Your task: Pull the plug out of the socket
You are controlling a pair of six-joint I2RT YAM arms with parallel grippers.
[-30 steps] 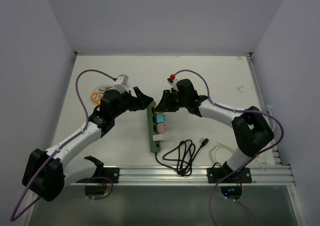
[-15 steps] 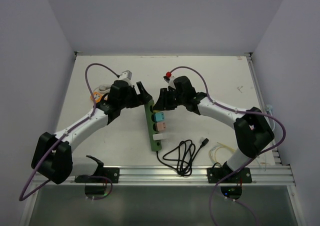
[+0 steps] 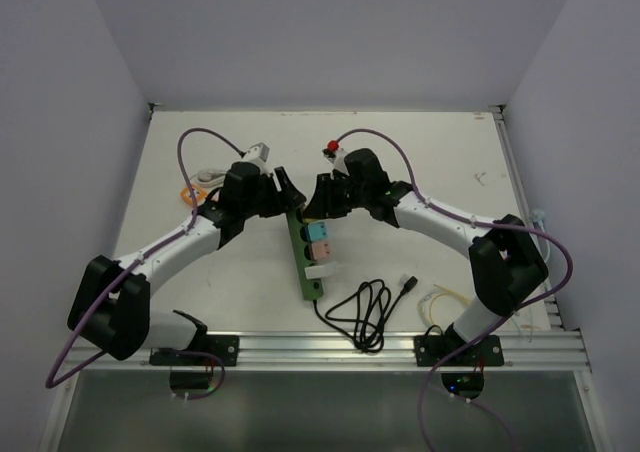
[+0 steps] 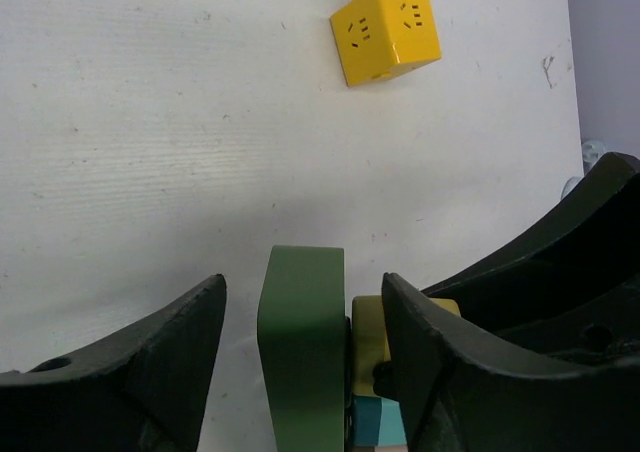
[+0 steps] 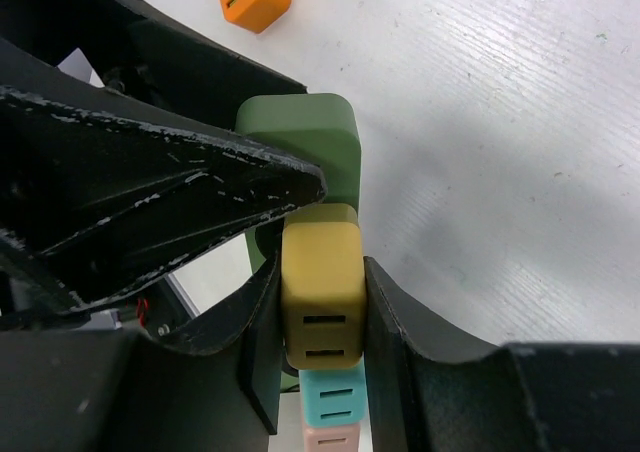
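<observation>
Power strip (image 3: 306, 262): green, lying between both arms.
Yellow plug (image 5: 322, 297): seated at strip's far end.
Right gripper (image 5: 322, 277): fingers clamped on plug's sides.
Left gripper (image 4: 302, 284): fingers spread, straddling strip's far end; contact unclear.

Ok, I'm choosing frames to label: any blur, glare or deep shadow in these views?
Top external: even light, sharp, no glare, faint shadows by the strip. Left wrist: cube crisp, own fingers dark and soft. Right wrist: plug sharp, the left arm's finger a near-black mass.
</observation>
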